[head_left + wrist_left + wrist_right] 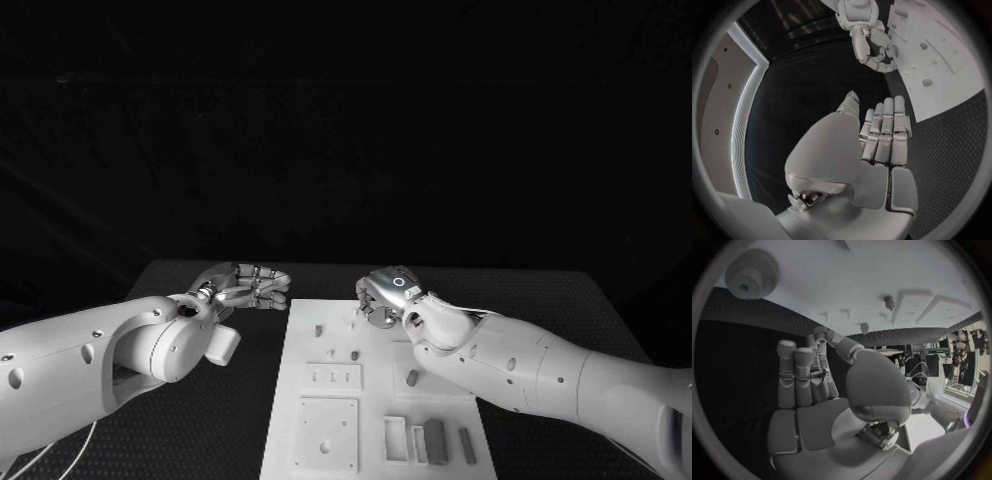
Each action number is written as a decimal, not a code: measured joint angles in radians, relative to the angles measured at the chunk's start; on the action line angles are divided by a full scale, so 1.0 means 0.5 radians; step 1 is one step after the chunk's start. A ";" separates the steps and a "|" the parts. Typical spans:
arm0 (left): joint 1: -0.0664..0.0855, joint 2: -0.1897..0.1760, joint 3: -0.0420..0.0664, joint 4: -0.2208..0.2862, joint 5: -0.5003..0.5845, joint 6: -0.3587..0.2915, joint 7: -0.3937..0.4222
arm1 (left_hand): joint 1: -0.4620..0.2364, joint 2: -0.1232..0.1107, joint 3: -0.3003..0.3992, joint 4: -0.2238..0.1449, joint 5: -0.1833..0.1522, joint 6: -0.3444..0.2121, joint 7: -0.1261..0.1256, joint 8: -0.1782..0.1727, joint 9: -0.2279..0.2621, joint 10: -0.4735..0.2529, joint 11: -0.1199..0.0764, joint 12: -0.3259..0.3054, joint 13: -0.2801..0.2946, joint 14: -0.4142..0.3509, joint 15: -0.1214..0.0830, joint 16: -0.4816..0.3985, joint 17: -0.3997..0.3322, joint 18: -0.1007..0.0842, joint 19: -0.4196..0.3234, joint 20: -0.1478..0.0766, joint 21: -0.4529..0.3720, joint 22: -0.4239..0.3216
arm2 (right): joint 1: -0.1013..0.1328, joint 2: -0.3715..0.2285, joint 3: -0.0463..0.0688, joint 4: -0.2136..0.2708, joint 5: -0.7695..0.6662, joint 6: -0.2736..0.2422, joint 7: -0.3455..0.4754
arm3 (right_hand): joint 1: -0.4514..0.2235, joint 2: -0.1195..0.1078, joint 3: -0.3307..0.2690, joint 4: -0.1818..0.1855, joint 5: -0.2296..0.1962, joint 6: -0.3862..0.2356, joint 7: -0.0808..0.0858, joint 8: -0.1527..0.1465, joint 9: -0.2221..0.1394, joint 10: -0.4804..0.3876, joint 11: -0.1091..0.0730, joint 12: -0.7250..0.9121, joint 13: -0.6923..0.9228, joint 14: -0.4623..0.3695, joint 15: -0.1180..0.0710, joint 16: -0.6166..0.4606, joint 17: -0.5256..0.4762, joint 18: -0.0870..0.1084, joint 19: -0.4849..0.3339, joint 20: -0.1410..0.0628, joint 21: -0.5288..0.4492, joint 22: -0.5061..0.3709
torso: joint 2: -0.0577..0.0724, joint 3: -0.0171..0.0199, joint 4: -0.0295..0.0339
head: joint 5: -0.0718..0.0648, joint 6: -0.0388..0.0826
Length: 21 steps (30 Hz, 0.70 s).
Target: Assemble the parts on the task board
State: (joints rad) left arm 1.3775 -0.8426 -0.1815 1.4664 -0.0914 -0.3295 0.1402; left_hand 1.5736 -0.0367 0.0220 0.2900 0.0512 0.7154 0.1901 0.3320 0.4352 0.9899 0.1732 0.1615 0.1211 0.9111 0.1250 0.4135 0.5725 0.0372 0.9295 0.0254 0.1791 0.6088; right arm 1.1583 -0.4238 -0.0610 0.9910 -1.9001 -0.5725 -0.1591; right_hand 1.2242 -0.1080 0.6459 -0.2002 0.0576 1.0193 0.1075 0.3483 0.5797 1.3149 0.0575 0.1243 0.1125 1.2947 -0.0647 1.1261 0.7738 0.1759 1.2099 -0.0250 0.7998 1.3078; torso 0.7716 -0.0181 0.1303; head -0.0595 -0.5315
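While both hands hang empty, the gear (751, 274) lies at 12 o'clock on the task board (378, 400). Left hand (248, 285) fingers straight, side by side; right hand (387, 295) loosely curled. It looks light, rigid: pinch its toothed rim

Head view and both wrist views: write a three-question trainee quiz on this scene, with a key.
1. True or false: the silver many-fingered left hand grips the toothed grey gear in its fingers.
2. The silver right hand is at which part of the white task board? A its far end; B its near end; C the middle of its left edge.
3. Fill in: the left hand hovers beside the board, over the black ___.
Key: 1 false; 2 A; 3 table.
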 measured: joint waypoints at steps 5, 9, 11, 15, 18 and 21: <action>0.000 0.003 0.000 -0.001 0.000 0.000 0.000 | 0.000 0.000 0.000 0.000 0.000 0.000 0.000 0.000 -0.002 0.000 0.000 0.000 0.000 0.000 0.000 0.000 0.000 -0.001 0.000 0.000 0.000 0.000 | 0.000 0.014 0.000 -0.004 0.001 0.000 0.000 | 0.000 0.000 0.000 0.000 -0.004 0.000 0.000 0.000 0.000 0.002 -0.001 0.000 0.000 0.004 -0.004 0.000 0.000 0.000 0.000 0.000 0.000 0.000 | 0.000 0.0000 0.001 | -0.004 0.000; 0.000 0.005 0.000 -0.001 0.000 0.000 0.000 | 0.000 0.000 0.000 0.000 0.000 0.000 0.000 0.000 -0.002 0.000 0.000 -0.008 0.000 0.000 0.000 0.000 0.002 -0.001 0.000 0.000 0.000 0.000 | 0.000 0.036 0.000 -0.026 0.004 0.000 0.002 | 0.000 0.000 0.000 0.000 -0.005 0.000 0.000 0.000 0.000 0.005 -0.004 0.000 0.000 0.006 -0.006 0.000 0.000 0.000 0.002 0.002 0.000 0.000 | 0.000 -0.0012 0.002 | -0.003 0.000; 0.000 0.007 0.000 -0.002 0.000 0.000 0.000 | 0.000 0.000 -0.003 0.003 0.000 0.000 0.000 0.000 -0.002 0.000 0.000 -0.008 0.000 0.000 0.000 0.000 0.002 -0.001 0.000 0.000 0.000 0.000 | 0.000 0.055 0.000 -0.043 0.005 0.000 0.004 | 0.000 0.000 -0.001 0.000 0.001 0.000 0.000 0.000 0.001 0.005 -0.004 0.000 0.000 0.006 -0.006 0.000 0.000 0.000 0.004 0.003 0.000 0.000 | 0.000 -0.0017 0.003 | -0.003 0.000; 0.000 0.013 0.000 -0.004 0.000 0.000 0.000 | 0.000 0.000 -0.005 0.005 0.000 0.000 0.000 0.000 -0.002 0.000 0.000 -0.008 0.000 0.000 0.000 0.000 0.002 -0.002 0.000 0.000 0.000 0.000 | 0.000 0.096 -0.001 -0.079 0.007 0.002 0.008 | 0.000 0.000 0.002 0.002 0.001 0.000 0.000 0.000 0.002 0.005 -0.004 0.000 0.000 0.006 -0.006 0.000 0.000 0.000 0.004 0.004 0.000 0.000 | 0.000 -0.0021 0.004 | -0.002 0.000; 0.001 0.020 0.000 -0.007 0.000 0.000 0.000 | 0.000 0.000 -0.005 0.005 0.000 0.000 0.000 0.000 -0.002 0.000 0.000 -0.008 0.000 0.000 0.000 0.000 0.003 -0.002 0.000 0.000 0.000 0.000 | 0.000 0.119 -0.001 -0.106 0.008 0.005 0.011 | 0.000 0.000 0.005 0.005 0.001 0.000 0.000 0.000 0.002 0.006 -0.004 0.000 0.000 0.006 -0.006 0.000 0.000 0.000 0.004 0.004 0.000 0.000 | 0.001 -0.0023 0.004 | -0.003 0.000; 0.001 0.023 0.000 -0.010 -0.001 0.000 0.000 | 0.000 0.000 -0.005 0.005 0.000 0.000 0.000 0.000 -0.002 0.000 0.000 -0.008 0.000 0.000 0.000 0.000 0.004 -0.003 0.000 0.000 0.000 -0.001 | 0.000 0.130 -0.002 -0.128 0.010 0.007 0.015 | 0.000 0.000 0.005 0.005 0.001 0.000 0.000 0.000 0.002 0.006 -0.004 -0.001 0.000 0.006 -0.006 0.000 0.000 0.000 0.004 0.004 0.000 0.000 | 0.000 -0.0025 0.006 | -0.006 0.000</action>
State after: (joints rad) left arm 1.3779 -0.8314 -0.1815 1.4616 -0.0917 -0.3293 0.1402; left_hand 1.5736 -0.0367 0.0195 0.2925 0.0512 0.7153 0.1901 0.3320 0.4344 0.9899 0.1732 0.1576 0.1212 0.9110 0.1250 0.4135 0.5745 0.0358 0.9295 0.0254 0.1791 0.6081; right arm 1.1581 -0.3591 -0.0618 0.9269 -1.8953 -0.5692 -0.1518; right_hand 1.2244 -0.1078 0.6483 -0.1978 0.0581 1.0192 0.1075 0.3483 0.5806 1.3177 0.0557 0.1240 0.1125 1.2977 -0.0677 1.1260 0.7737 0.1759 1.2116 -0.0229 0.7998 1.3078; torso 0.7718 -0.0194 0.1332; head -0.0627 -0.5315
